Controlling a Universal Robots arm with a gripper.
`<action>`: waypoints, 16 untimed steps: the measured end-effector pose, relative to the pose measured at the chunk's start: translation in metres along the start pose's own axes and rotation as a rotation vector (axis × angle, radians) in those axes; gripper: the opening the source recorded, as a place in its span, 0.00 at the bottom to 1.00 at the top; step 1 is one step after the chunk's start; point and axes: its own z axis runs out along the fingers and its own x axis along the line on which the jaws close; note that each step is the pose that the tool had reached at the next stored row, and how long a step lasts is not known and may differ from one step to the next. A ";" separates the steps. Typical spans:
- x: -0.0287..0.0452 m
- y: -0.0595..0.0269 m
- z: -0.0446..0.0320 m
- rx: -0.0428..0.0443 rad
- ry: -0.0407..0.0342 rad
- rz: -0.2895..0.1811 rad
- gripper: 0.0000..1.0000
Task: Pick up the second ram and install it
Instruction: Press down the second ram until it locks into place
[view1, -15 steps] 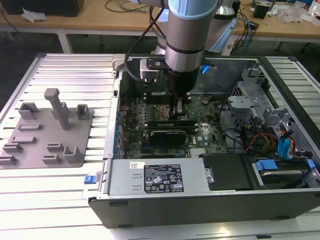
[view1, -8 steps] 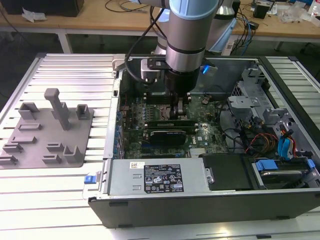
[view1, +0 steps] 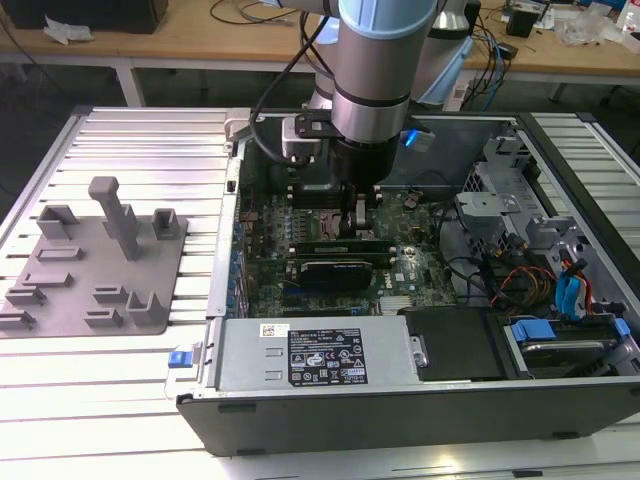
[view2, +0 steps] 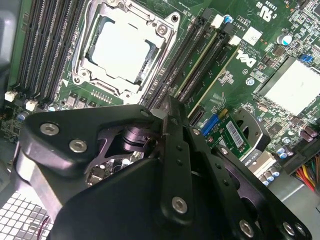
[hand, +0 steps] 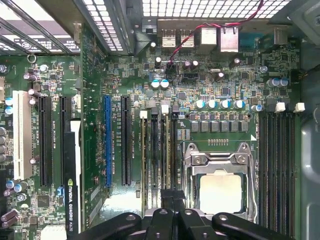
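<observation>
My gripper (view1: 360, 228) reaches down into the open computer case over the motherboard's memory slots. In the second wrist view its black fingers (view2: 176, 150) are drawn together. The second ram (view2: 196, 61) shows as a thin green board edge running out from the fingertips along a black slot. It stands in that slot, with the empty fingers just above its top edge. Another thin green stick (view2: 214, 71) stands in the neighbouring slot. In the first wrist view the gripper (hand: 173, 196) sits over the slots (hand: 159, 150) beside the processor socket (hand: 220, 187).
A grey fixture plate (view1: 95, 265) with upright posts lies on the slatted table at the exterior view's left. A black expansion card (view1: 340, 268) sits near the gripper. The power supply (view1: 310, 355), drive bays and cables (view1: 560, 290) crowd the case.
</observation>
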 end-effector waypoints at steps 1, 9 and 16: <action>0.0000 0.0000 0.0000 0.0000 0.0000 0.000 0.08; -0.0002 -0.0007 0.0000 -0.0001 0.0000 0.000 0.08; -0.0003 -0.0095 0.0000 -0.0001 0.0000 0.000 0.08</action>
